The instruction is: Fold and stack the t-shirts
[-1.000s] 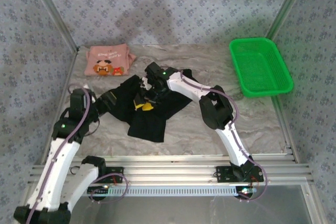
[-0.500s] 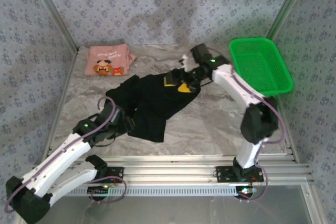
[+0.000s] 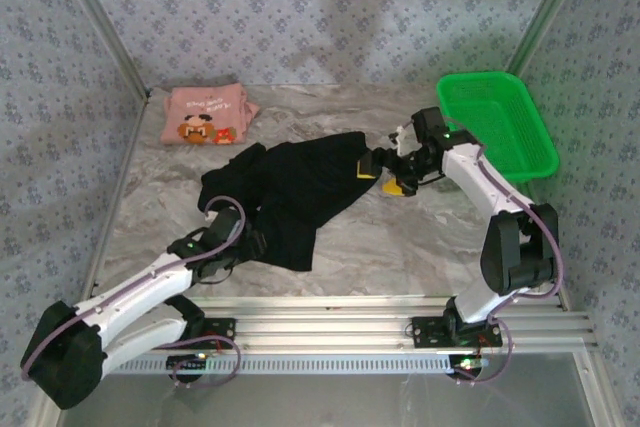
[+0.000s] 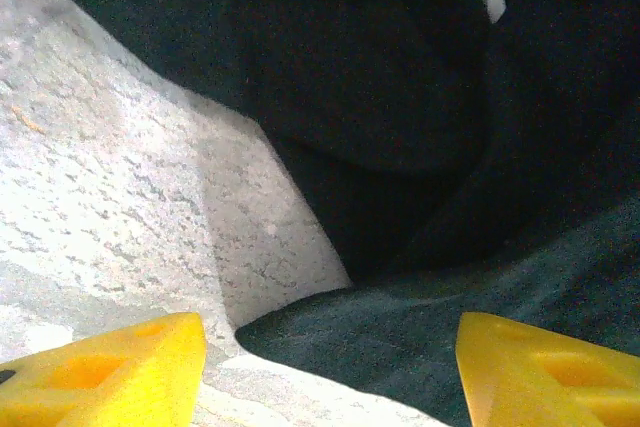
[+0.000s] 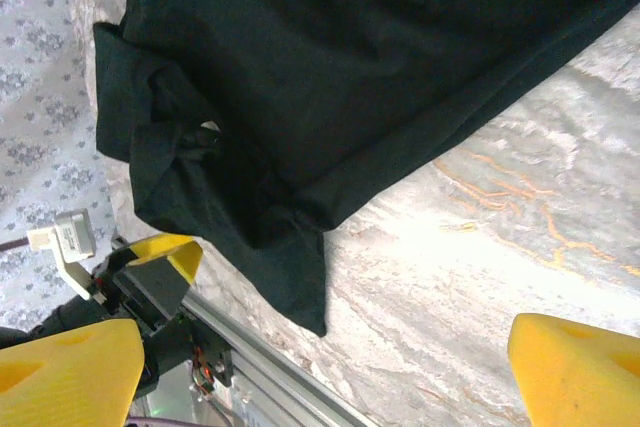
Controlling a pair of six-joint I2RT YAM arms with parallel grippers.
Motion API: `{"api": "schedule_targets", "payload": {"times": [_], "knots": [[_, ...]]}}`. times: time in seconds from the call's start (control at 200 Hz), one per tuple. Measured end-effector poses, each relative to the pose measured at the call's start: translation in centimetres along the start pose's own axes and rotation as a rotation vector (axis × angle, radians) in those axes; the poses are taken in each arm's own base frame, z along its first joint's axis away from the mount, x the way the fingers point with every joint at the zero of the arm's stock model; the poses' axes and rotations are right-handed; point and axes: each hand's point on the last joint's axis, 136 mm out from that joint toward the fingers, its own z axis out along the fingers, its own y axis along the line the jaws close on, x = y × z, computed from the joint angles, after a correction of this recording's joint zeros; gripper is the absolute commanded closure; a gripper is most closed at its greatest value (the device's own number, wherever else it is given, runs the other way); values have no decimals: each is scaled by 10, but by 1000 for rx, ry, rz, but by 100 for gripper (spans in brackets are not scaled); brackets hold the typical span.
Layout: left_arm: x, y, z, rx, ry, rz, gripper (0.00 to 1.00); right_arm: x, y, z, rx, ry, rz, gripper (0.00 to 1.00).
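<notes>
Both arms have shifted. Nearest, the left arm now lies low along the desk [image 3: 400, 237], and the left hand [image 3: 248, 241] sits at the near left edge of the black t-shirt [image 3: 300, 182], where a moment ago it was raised and further left. Its yellow fingers [image 4: 100, 372] stand apart with dark cloth lying between them; it appears to grip nothing, though the fingertips are cut off in its own camera.

Further back, the right hand [image 3: 382, 177] has moved out to the right, leaving the black cloth where it lay. It now hovers just past the shirt's right edge, fingers spread wide and empty.

This suggests the shirt is being spread flat; folding has not begun. Its left half remains bunched, with sleeves and collar hard to pick out.

At the far left lies the pink t-shirt [image 3: 205, 117], already folded. At the far right sits a green basket [image 3: 495, 127].
</notes>
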Motion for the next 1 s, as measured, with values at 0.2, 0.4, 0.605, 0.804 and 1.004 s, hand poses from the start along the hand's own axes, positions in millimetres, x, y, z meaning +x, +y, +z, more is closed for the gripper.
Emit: {"api": "schedule_targets", "payload": {"times": [0.2, 0.4, 0.605, 0.804, 1.004], "knots": [[1, -1, 5, 50, -21, -12, 35, -6, -3, -2, -2, -20, -6, 5], [10, 0, 14, 103, 2, -1, 41, -12, -14, 5, 6, -12, 16, 6], [8, 2, 16, 128, 4, -8, 53, -15, -21, 7, 12, -9, 34, 7], [10, -7, 22, 161, 23, 19, 71, -16, -21, 8, 11, -12, 33, 8], [4, -13, 21, 165, 30, 44, 88, -18, -23, 9, 13, -15, 35, 8]]}}
